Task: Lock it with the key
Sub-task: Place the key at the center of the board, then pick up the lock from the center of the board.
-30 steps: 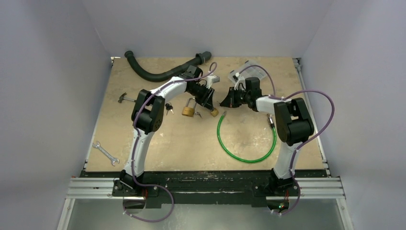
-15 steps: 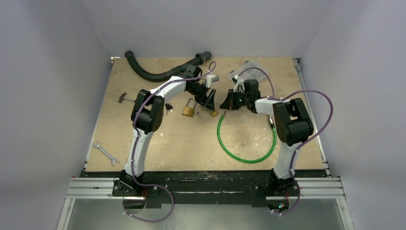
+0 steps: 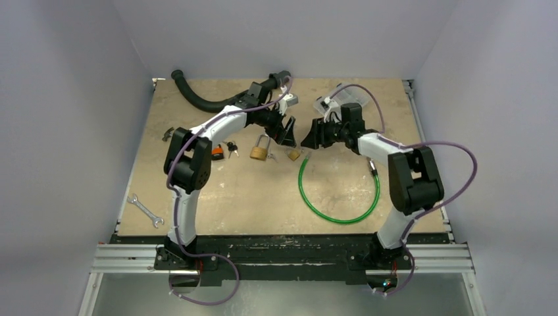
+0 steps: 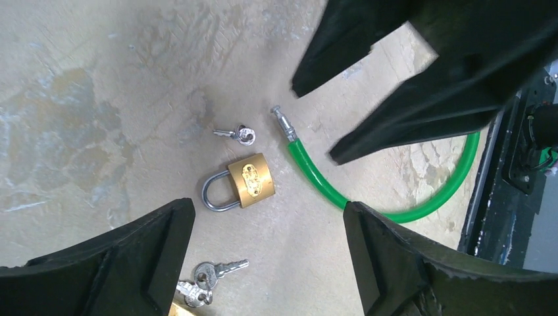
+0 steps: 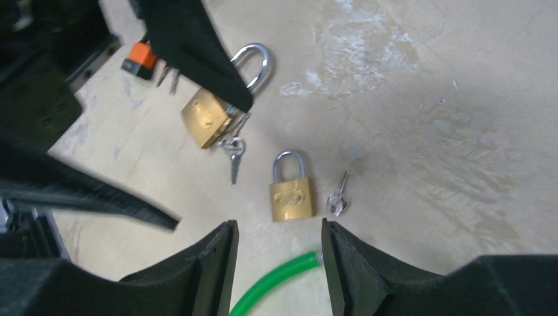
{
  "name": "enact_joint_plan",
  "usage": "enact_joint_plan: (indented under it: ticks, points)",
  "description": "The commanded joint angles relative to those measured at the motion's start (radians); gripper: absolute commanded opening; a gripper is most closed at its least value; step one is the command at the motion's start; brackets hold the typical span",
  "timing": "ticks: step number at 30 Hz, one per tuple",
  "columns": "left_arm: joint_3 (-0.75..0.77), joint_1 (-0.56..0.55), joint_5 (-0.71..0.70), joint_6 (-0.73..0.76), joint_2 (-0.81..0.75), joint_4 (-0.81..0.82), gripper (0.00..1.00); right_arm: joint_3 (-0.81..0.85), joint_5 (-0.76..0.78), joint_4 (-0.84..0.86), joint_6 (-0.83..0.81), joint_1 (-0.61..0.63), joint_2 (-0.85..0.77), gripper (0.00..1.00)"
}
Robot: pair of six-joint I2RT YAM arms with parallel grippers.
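Padlock (image 5: 291, 197) and key (image 5: 337, 196) are seen loose on the desk (image 5: 428, 99).
Left hand (image 3: 288, 133) and right hand (image 3: 308, 140) are held open, nothing gripped.

We've opened both: left gripper (image 3: 288, 131) now wide, right gripper (image 3: 308, 140) partway; left one pulled back off the small padlock (image 3: 294, 155); left elbow swung outward, uncovering the orange padlock.

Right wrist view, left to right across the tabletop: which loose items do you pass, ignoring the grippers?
orange padlock → large brass padlock → small brass padlock → loose key
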Motion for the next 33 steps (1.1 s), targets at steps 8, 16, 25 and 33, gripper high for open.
enact_joint_plan:
  ticks: [8,16,25,33]
  points:
    - [-0.185,0.006,-0.033,0.009,-0.195,0.192,0.99,0.004,0.109,-0.522,-0.386,-0.237,-0.390,0.62]
    - [-0.257,0.005,-0.160,-0.073,-0.259,0.284,1.00,-0.067,0.289,-0.703,-0.489,-0.419,-0.526,0.72]
    - [-0.358,0.002,-0.212,-0.115,-0.330,0.340,1.00,-0.148,0.396,-0.698,-0.558,-0.481,-0.469,0.69]
    - [-0.415,0.000,-0.216,-0.114,-0.374,0.345,1.00,-0.136,0.419,-0.690,-0.592,-0.480,-0.331,0.64]
